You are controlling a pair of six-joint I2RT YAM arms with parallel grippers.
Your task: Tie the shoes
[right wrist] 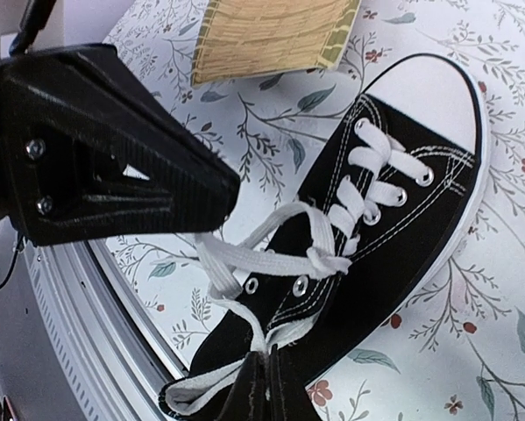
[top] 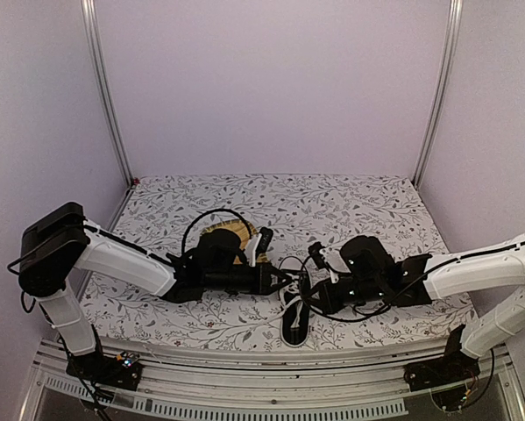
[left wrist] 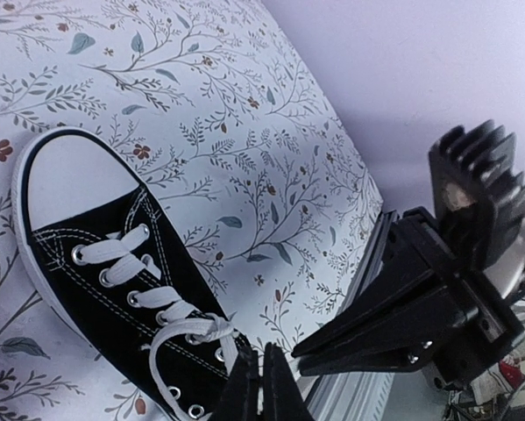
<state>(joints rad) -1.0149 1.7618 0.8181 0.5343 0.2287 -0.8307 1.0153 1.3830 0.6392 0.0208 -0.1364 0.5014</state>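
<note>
sneaker [right wrist: 393, 254] heel cut off at frame edge — left hand [left wrist: 262, 375] and right hand [right wrist: 264, 375] both pinched shut on laces [right wrist: 271, 256].

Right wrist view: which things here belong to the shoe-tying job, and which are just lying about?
Belongs to the job:
- black sneaker
- white laces
- left tool
- right tool

Just lying about:
- yellow woven mat, at the top edge

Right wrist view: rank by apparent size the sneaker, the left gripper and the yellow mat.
1. sneaker
2. left gripper, though nearness to the camera enlarges it
3. yellow mat, cut off by the top edge
</note>
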